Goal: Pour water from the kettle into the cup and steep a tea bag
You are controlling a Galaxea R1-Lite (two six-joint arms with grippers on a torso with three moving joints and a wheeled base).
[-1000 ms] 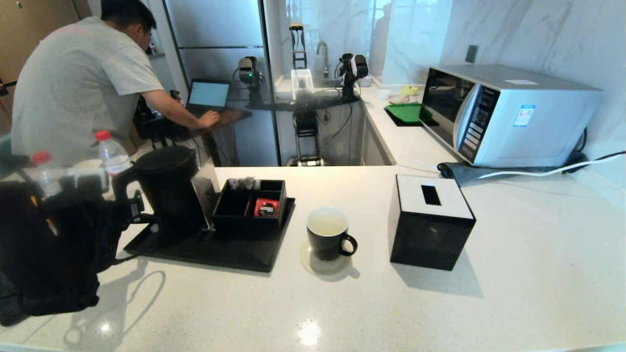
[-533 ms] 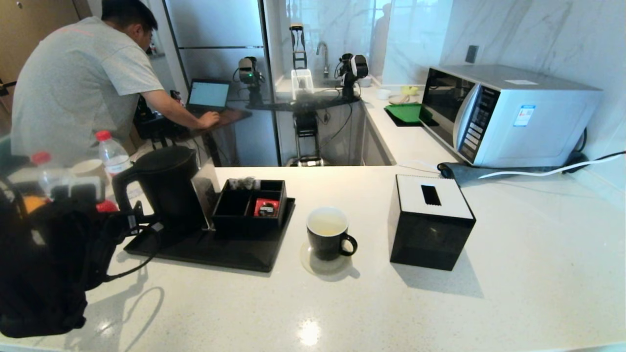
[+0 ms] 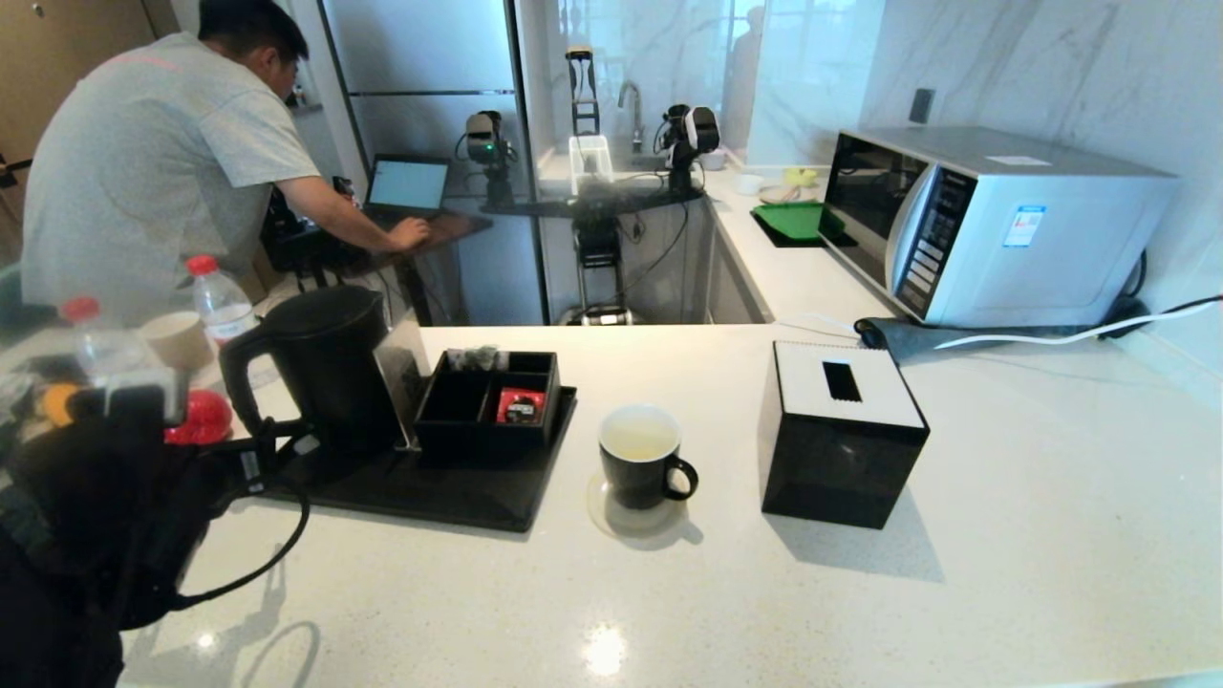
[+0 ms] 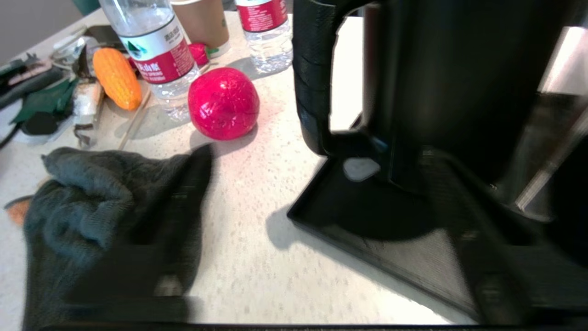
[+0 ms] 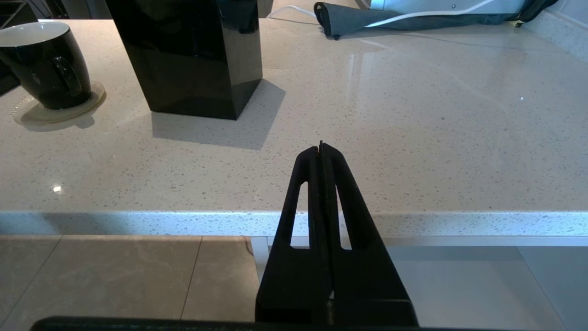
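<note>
Two arms are in play, but only the left one is near the work. The left gripper (image 3: 277,444) sits low at the left of the tabletop (image 3: 726,592), just beside the near-left corner of the black tray (image 3: 420,497) and close to the foot of the kettle's handle. Its fingers (image 4: 183,202) stand apart with nothing between them.

The kettle (image 3: 330,368) stands upright at the left end of the tray, lid on, its loop handle turned to the left. Right of it on the same tray is a black compartment box (image 3: 492,401); a red-wrapped sachet (image 3: 521,406) lies in its right section, and small pale pouches (image 3: 475,358), too small to tell apart, fill its far strip.

The cup (image 3: 642,466) stands on a pale coaster (image 3: 631,521) to the right of the tray, ear handle pointing right, with pale liquid inside. Just right of it is a black tissue box (image 3: 841,435).

Left of the kettle, off the tray, are a red ball (image 4: 223,102), water bottles with red labels (image 4: 156,50), a paper cup (image 4: 202,23) and a dark cloth (image 4: 92,207).

The right gripper (image 5: 321,151) is parked at the near edge of the tabletop, well apart from the cup, its fingers pressed together on nothing.
</note>
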